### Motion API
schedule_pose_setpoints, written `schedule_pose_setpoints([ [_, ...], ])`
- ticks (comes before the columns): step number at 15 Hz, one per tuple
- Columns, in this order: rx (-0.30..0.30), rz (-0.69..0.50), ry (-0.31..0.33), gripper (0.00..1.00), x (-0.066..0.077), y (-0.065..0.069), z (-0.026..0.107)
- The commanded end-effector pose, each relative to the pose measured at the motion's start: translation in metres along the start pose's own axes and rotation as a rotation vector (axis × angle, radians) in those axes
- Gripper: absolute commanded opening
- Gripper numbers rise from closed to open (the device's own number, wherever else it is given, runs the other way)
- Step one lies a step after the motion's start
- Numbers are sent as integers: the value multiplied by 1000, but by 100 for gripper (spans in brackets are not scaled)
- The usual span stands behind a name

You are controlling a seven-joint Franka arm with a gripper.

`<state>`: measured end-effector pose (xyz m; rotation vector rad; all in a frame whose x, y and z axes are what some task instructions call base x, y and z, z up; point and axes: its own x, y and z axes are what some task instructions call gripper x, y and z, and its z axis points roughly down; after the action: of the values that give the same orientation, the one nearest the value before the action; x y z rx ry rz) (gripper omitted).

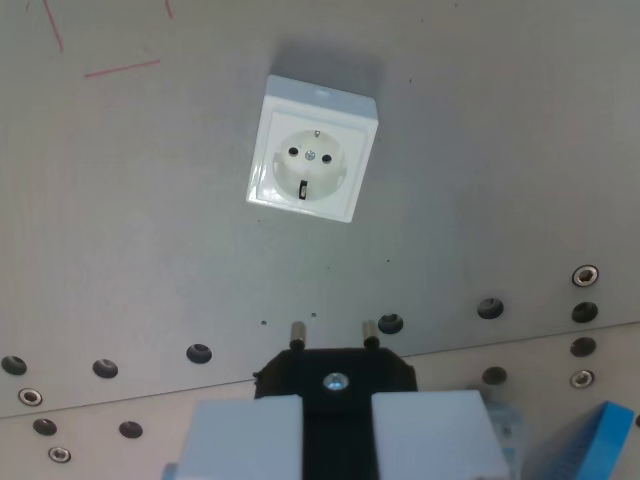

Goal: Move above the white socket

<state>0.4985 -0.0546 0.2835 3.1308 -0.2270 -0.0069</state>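
The white socket (312,150) is a square wall-type box lying on the grey table, in the upper middle of the wrist view. Its round recess shows two pin holes and a centre screw. My gripper (335,425) is at the bottom middle, shut on a black plug (335,378). The plug's two metal pins (297,334) point up the picture toward the socket. The pin tips stand well short of the socket, with bare table between them.
A row of bolt holes (199,352) runs across the table's lower part along a plate seam. Red pen marks (122,69) lie at the upper left. A blue object (590,445) shows at the bottom right corner.
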Motion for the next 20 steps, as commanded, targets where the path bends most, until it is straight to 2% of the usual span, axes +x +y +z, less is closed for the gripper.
schedule_pose_setpoints([
  [1, 0, 1, 1, 0, 0, 0, 0],
  [11, 0, 18, 3, 0, 0, 0, 3],
  [20, 4, 61, 38, 0, -1, -1, 18],
])
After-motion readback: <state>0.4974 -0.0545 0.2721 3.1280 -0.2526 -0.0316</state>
